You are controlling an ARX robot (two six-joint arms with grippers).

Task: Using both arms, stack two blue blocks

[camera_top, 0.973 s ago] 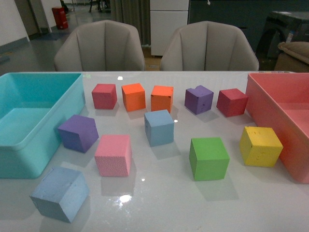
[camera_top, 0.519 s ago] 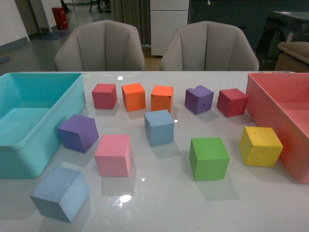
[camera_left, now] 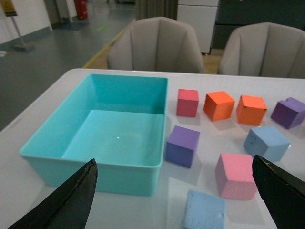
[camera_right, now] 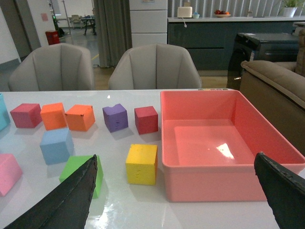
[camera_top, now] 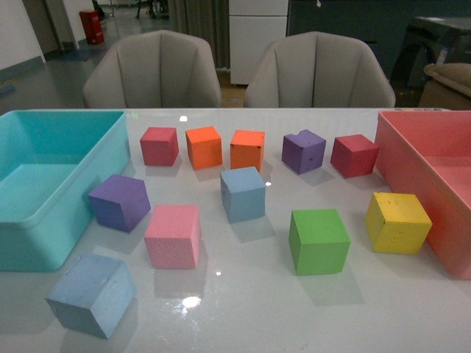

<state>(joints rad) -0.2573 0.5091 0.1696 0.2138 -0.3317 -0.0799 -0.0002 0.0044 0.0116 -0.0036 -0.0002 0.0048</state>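
Up above the table [camera_top: 250, 309], left claw [camera_left: 174, 160] wide apart, right claw [camera_right: 176, 156] wide apart.

I am seeing the near blue block [camera_top: 92, 294] and the middle blue block [camera_top: 243, 193] looking like matt foam, slightly rough. The pink cube [camera_top: 173, 235] is showing a coarser, grainy face. The white table [camera_top: 250, 316] is shining glossy, mirroring ceiling lights. The turquoise bin [camera_top: 44, 235] and the pink bin [camera_top: 401, 158] are looking like smooth, faintly shiny plastic.
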